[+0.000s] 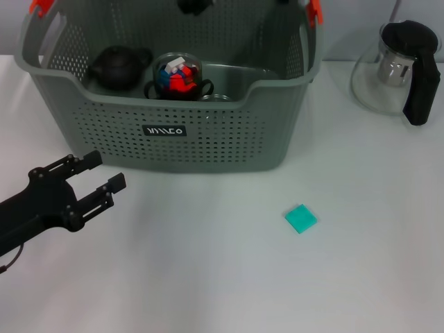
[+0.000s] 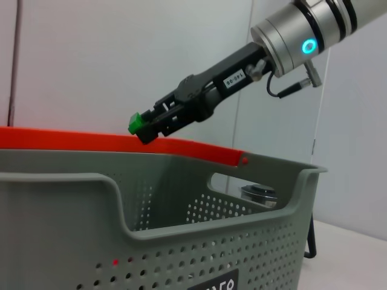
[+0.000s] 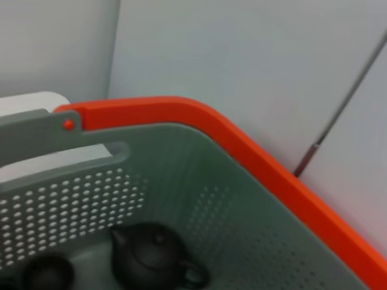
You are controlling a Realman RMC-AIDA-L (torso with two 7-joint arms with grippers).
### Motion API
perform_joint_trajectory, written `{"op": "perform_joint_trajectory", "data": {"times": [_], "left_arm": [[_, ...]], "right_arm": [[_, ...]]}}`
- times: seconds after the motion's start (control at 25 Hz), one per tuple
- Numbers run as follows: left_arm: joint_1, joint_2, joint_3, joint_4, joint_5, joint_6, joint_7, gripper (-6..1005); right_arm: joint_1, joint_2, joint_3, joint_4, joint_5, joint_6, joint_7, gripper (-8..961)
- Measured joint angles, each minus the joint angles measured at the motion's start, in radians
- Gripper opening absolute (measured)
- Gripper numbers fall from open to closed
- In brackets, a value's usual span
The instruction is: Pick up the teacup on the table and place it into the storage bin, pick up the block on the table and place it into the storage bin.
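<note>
The storage bin [image 1: 208, 139] looks like matt grey plastic, its walls pierced with rows of small round holes; its rim carries smooth, bright orange plastic trim [image 3: 242, 145] with a soft sheen. Inside it, the dark teapot [image 1: 118, 66] has a dull, faintly grainy finish like unglazed clay. Beside it a clear, glossy container [image 1: 177, 76] holds shiny red, blue and white plastic pieces. On the smooth, matt white table [image 1: 208, 277] lies a flat teal block [image 1: 300, 218] with an even, unshiny surface. Near the table's far right corner stands a transparent glass pot [image 1: 388, 69] with a brushed metal insert and matt black handle.

In the left wrist view, the right arm's wrist [image 2: 302, 33] is polished silver metal, and the right gripper [image 2: 145, 130] is matt black, holding a green block.
</note>
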Motion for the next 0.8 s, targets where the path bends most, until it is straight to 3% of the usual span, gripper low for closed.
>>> {"op": "perform_joint_trajectory", "data": {"times": [0.6,0.8], "left_arm": [[0.016,0.0,0.004,-0.002,0.013,0.002,0.003,608],[0.013,0.006,0.044,0.022,0.072,0.123,0.002,608]], "right_arm": [[-0.018,0.002,-0.147,0.062,0.135,0.07,0.001,426],[-0.018,0.002,-0.149,0.064,0.135,0.064,0.002,426]]}}
